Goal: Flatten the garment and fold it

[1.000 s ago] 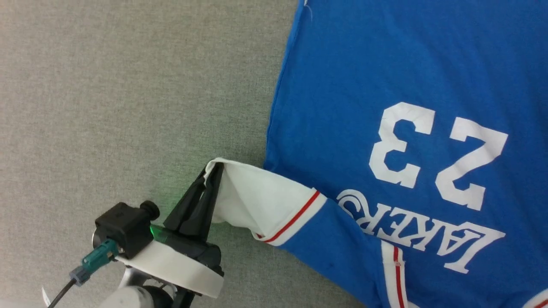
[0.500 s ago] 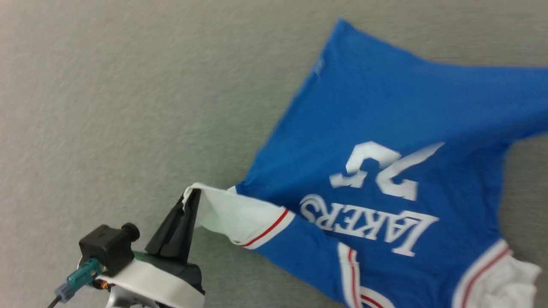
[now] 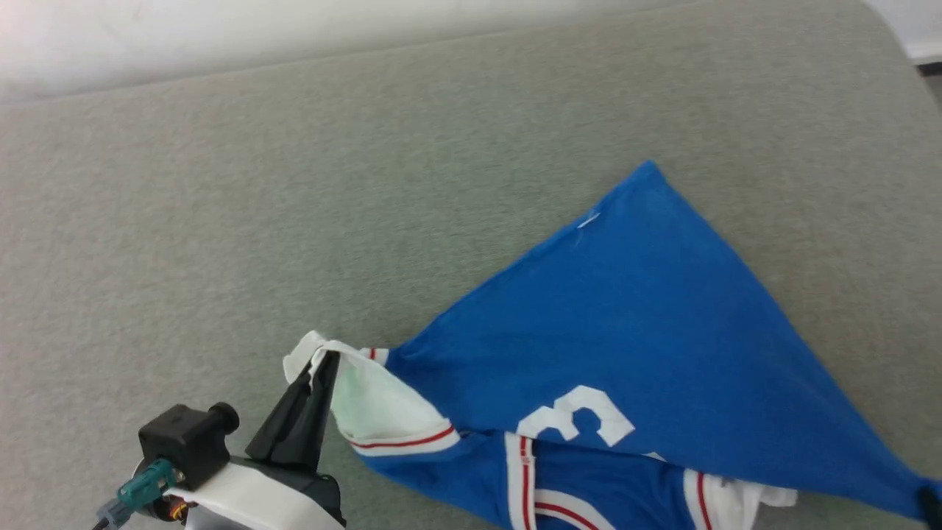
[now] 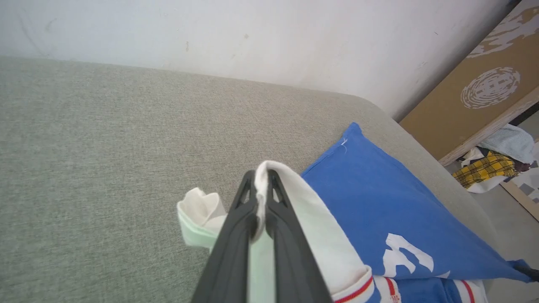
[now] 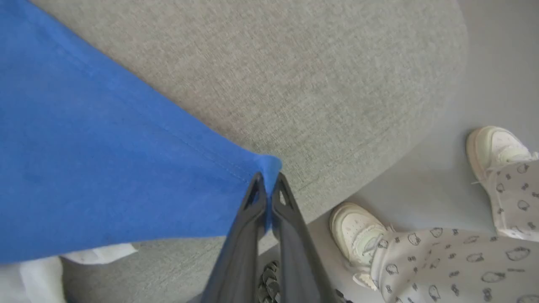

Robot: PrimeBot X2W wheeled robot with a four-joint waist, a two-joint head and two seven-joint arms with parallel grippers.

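Observation:
The blue garment (image 3: 647, 331) lies on the grey surface, its body doubled over into a triangle so that just a white "3" of the print shows. My left gripper (image 3: 324, 361) is shut on the edge of the white sleeve (image 4: 311, 227), lifting it slightly off the surface. In the right wrist view my right gripper (image 5: 268, 181) is shut on a blue hem corner (image 5: 269, 164), near the surface's rounded edge. The other white sleeve (image 3: 743, 500) is bunched under the blue fold at the near edge.
The grey fabric surface (image 3: 294, 184) stretches wide to the left and back, up to a white wall (image 4: 252, 33). Beside its right edge a person stands in white shoes (image 5: 358, 229) and patterned trousers. A brown board (image 4: 476, 92) and a clothes pile (image 4: 488, 168) lie beyond.
The head camera has tilted up. The right gripper has drawn the hem corner across towards the near right, folding the blue body over the print. The left gripper keeps its hold on the sleeve.

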